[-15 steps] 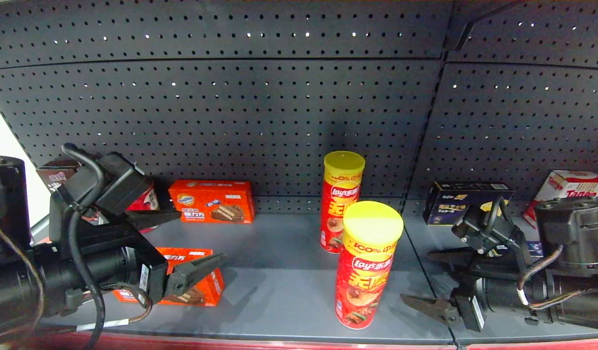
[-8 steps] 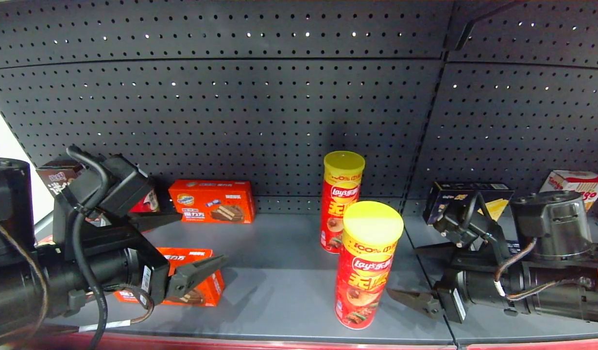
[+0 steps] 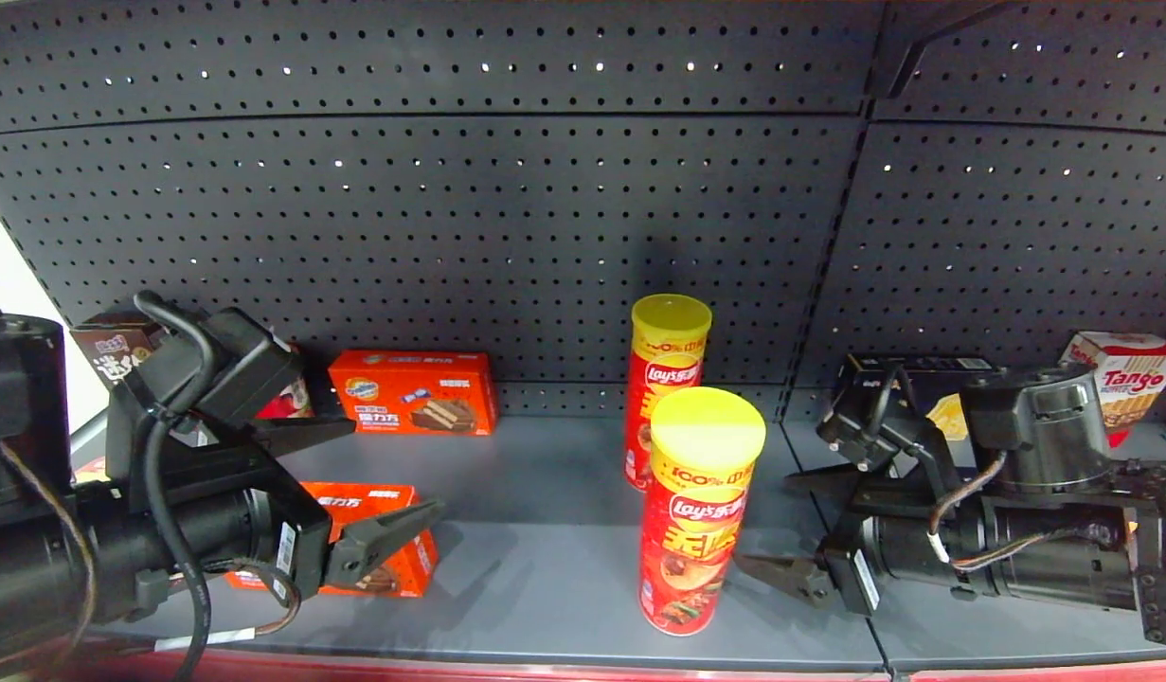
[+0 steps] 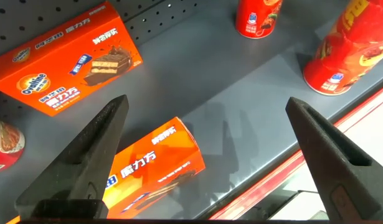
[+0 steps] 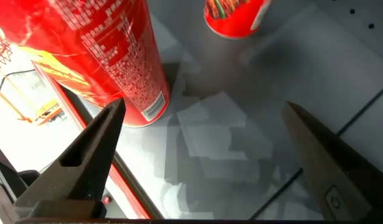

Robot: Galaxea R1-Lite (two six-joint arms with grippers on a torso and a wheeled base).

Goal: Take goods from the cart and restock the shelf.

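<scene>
The right gripper [image 3: 764, 521] is released, its two fingers spread wide with nothing between them, and it hangs low over the shelf [image 3: 545, 559] near the front edge. Just to its left, toward the middle of the shelf, stands the front can [image 3: 701, 511]. The can is upright on its base with its yellow lid on top, so its long axis runs straight up, across the line of the fingers. The nearer fingertip comes right up to the can's lower wall, and I cannot tell whether it touches. In the right wrist view the can [image 5: 104, 50] sits beside one finger rather than inside the gap [image 5: 203, 106]. A second can [image 3: 668, 379] stands behind it, closer to the back wall. The right arm is plainly the nearer one. The left gripper [image 3: 398, 466] is also spread and empty, well apart on the left, above the front orange box [image 3: 355, 494], with another orange box [image 3: 412, 390] behind. To take hold, I judge the right gripper would need to slide left until the can sits between its fingers.
</scene>
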